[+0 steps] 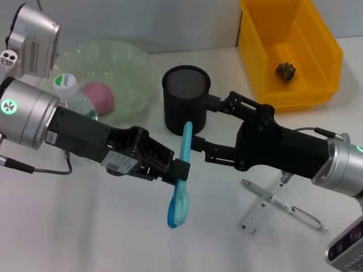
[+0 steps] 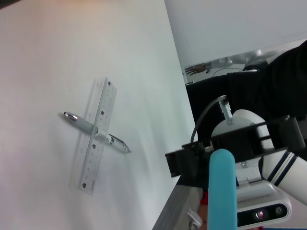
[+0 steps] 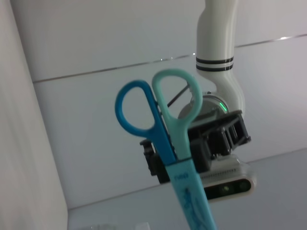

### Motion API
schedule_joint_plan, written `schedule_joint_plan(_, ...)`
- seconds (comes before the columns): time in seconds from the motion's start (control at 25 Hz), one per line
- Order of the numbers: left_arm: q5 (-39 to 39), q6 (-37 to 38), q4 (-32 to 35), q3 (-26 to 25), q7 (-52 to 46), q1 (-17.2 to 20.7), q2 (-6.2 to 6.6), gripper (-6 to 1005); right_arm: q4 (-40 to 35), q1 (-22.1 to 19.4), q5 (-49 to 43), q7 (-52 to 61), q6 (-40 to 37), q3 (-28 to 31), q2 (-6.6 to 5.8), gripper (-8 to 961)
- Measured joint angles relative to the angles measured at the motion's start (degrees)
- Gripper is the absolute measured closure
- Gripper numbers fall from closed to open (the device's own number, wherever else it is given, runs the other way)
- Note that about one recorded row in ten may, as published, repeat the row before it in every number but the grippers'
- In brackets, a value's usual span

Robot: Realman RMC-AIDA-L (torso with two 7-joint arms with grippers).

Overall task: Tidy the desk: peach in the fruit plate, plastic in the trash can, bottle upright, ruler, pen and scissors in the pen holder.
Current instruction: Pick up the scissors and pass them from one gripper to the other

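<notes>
My left gripper (image 1: 179, 170) is shut on the blue-and-teal scissors (image 1: 182, 175) and holds them in the air, handles down, in front of the black mesh pen holder (image 1: 186, 102). The right wrist view shows the scissors (image 3: 172, 143) clamped in that gripper. My right gripper (image 1: 205, 124) is open; its lower finger ends beside the scissors' sheath and its upper finger beside the pen holder. A clear ruler (image 1: 262, 212) and a pen (image 1: 282, 204) lie crossed on the table under my right arm. The pink peach (image 1: 100, 95) sits in the green fruit plate (image 1: 133, 62). The bottle (image 1: 67, 84) is partly hidden by my left arm.
The yellow trash can (image 1: 317, 56) stands at the back right with crumpled plastic (image 1: 286, 71) inside. The left wrist view shows the ruler (image 2: 98, 134) and pen (image 2: 96, 132) on the white table, with the table's edge close beyond them.
</notes>
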Motion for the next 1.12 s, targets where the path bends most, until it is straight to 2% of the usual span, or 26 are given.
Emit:
schedule_joint_plan(0.52,0.2,-0.01,-0.45,-0.29,-0.52,-0.26,-0.03,725,1.08,0.21,-0.26,-3.85,-0.23,-2.79,0.0,135)
schedule_joint_plan(1.12,1.38,-0.39,-0.71,-0.56,-0.85,0.19,0.11,723,2.52,0.4,-0.25,-10.18,-1.87,-2.89,0.0,135)
